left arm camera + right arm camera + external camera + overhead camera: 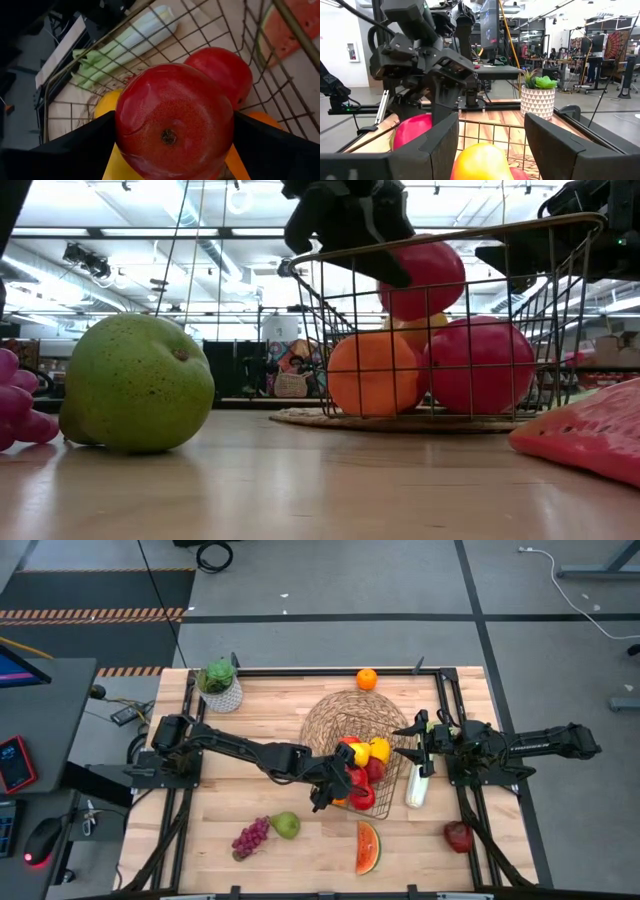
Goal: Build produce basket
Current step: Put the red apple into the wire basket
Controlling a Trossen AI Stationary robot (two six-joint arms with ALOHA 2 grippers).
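Basket: the wire basket (365,765) sits at table centre on a woven mat (340,718), holding red, orange and yellow fruit.
Left gripper: the left gripper (345,790) hangs over the basket's 7 o'clock rim, jaws clamped on a red apple (174,122) directly above the pile.
Right gripper: the right gripper (412,740) waits at the basket's 3 o'clock, fingers spread, empty.
Celery: the celery stalk (417,787) lies outside at 4 o'clock, running 12-to-6.
Loose produce: watermelon slice (367,847), pear (286,825), grapes (250,837), orange (367,679).

1. A leafy plant (217,674) in a white patterned pot (537,102) stands at a far table (260,720) corner.
2. A round woven mat (340,720) lies mid-table.
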